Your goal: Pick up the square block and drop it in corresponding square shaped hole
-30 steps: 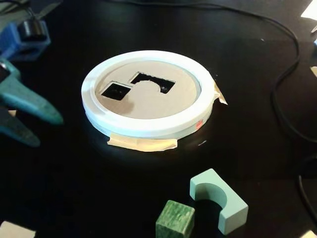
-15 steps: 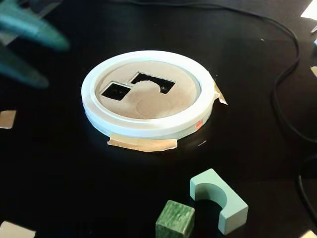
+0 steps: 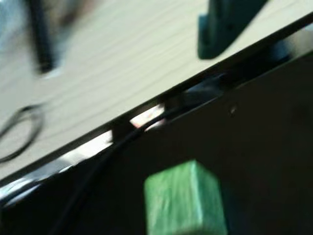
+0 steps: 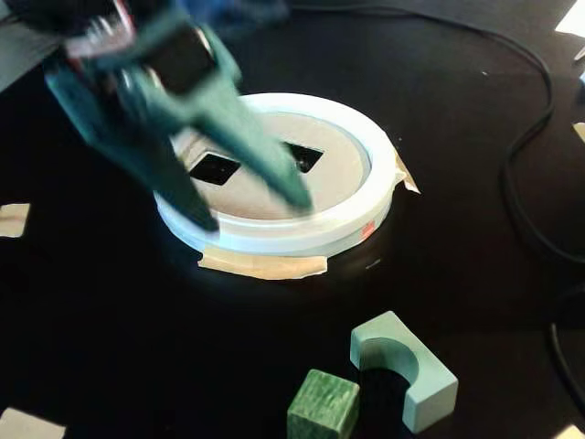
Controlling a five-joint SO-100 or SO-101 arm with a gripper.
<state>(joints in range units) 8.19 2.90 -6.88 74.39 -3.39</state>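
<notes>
My gripper (image 4: 251,212) is spread wide with nothing in it, blurred in the fixed view, fingers hanging over the white ring (image 4: 352,219) and tan cardboard disc (image 4: 274,197). The square block (image 4: 323,405) sits on the black table (image 4: 119,311) near the front edge, just beside the pale arch block (image 4: 407,366) and well apart from my fingers. Wrist view shows the cube low and centered (blurry, so alignment is a guess). The square hole (image 4: 215,168) is open and unobstructed; tape (image 4: 265,265) presumably pins the ring down so drops don't shift it. Grasp not yet started.
</notes>
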